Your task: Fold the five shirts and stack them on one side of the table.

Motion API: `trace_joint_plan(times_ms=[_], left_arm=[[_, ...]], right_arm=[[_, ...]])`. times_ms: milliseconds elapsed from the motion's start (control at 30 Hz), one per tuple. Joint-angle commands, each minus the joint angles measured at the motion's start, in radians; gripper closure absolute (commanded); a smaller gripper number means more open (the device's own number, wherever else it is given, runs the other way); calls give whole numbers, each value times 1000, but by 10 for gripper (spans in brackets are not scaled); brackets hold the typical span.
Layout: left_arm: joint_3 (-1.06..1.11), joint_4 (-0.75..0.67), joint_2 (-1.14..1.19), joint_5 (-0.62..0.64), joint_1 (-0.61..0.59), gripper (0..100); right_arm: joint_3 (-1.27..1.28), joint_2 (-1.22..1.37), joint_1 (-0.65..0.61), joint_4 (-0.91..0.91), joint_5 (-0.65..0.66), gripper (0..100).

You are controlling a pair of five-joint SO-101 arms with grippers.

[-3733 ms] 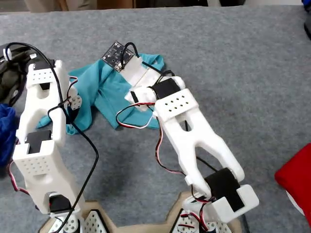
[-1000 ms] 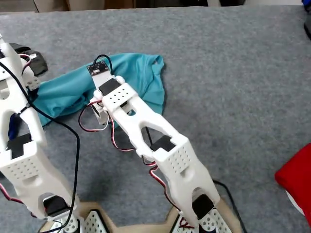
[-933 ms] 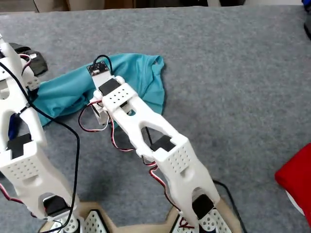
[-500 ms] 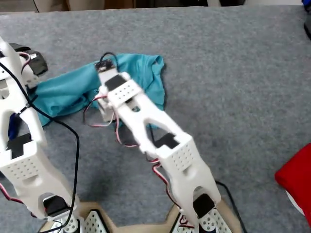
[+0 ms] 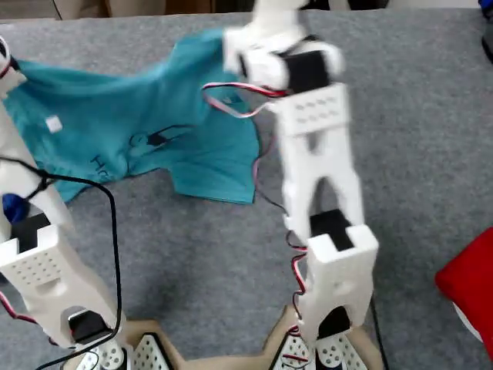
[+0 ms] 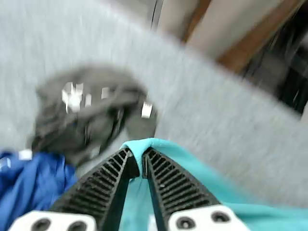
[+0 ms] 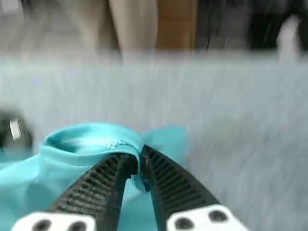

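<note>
A teal shirt (image 5: 146, 131) hangs spread between my two arms, lifted at its upper corners, its lower hem trailing on the grey table (image 5: 400, 139). My left gripper (image 6: 136, 159) is shut on one teal corner at the far left. My right gripper (image 7: 137, 161) is shut on the other bunched teal edge (image 7: 91, 139), up near the table's far middle. The right arm (image 5: 308, 92) stands tall over the shirt's right side. A grey shirt (image 6: 86, 115) and a blue shirt (image 6: 29, 178) lie crumpled below the left gripper.
A red shirt (image 5: 470, 281) lies at the table's right edge. The blue shirt (image 5: 14, 206) peeks out at the left edge behind the left arm (image 5: 38, 254). Open grey table stretches across the right half.
Both arms have risen and pulled apart, lifting the teal shirt off the table and stretching it wide. The right arm swung from the table's left centre up to the far middle.
</note>
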Motion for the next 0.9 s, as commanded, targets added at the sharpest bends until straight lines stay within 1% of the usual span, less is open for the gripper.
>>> trace_joint_plan(times_ms=[0,67,133,300,433,600,767,867], left_arm=[[-210,12,-19,-3,-14,981],[-239,12,-33,-12,-15,981],[-236,11,-119,-41,0,981],[-232,8,-377,-106,109,981],[-232,-25,-524,-107,127,981],[-232,-26,-661,-109,126,981],[-230,-60,-763,-109,126,981],[-218,-52,-782,-106,126,981]], right_arm=[[-242,-114,76,6,11,992],[-335,-130,110,6,11,992],[-415,-145,139,2,11,992],[-579,-194,188,0,11,992],[-556,-334,232,-15,9,992],[-552,-483,277,-63,15,992],[-550,-550,283,-38,115,992],[-544,-542,283,14,121,992]])
